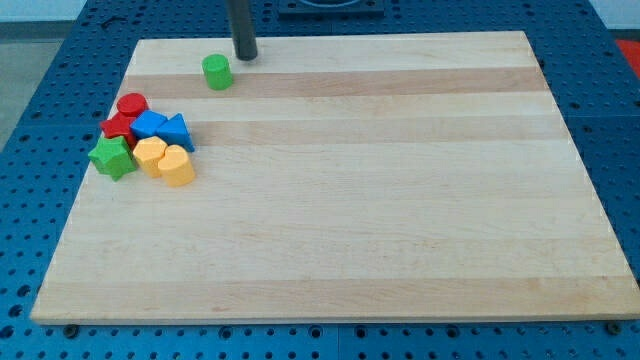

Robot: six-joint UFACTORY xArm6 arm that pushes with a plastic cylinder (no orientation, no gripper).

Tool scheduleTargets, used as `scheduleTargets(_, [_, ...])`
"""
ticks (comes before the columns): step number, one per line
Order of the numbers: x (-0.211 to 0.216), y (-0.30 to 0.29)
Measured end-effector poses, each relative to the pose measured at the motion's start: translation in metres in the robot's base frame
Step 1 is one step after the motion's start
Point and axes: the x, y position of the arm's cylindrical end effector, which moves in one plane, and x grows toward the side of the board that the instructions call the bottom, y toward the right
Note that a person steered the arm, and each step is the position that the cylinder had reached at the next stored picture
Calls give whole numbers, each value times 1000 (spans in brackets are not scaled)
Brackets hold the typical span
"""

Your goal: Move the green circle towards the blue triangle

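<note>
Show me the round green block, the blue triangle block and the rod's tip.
green circle block (pixel 217 71), camera view, its top face.
blue triangle block (pixel 178 131), camera view, its middle.
my tip (pixel 245 57), camera view, rod's lowest end.

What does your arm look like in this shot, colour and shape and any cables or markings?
Only my rod shows: a straight, dark grey cylinder entering from the view's top, plain and smooth, with no visible cables or markings. My tip is blunt, the same dark colour. The rest of the arm is out of frame.

A pale wooden board with lengthwise grain bands lies on a blue perforated table, which shows around the board on every side.
</note>
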Motion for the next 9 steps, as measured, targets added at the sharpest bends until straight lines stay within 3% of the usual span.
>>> scheduleTargets(2, [74,-10])
scheduleTargets(3, [65,-10])
scheduleTargets(5, [-10,-18])
scheduleTargets(9, [48,-66])
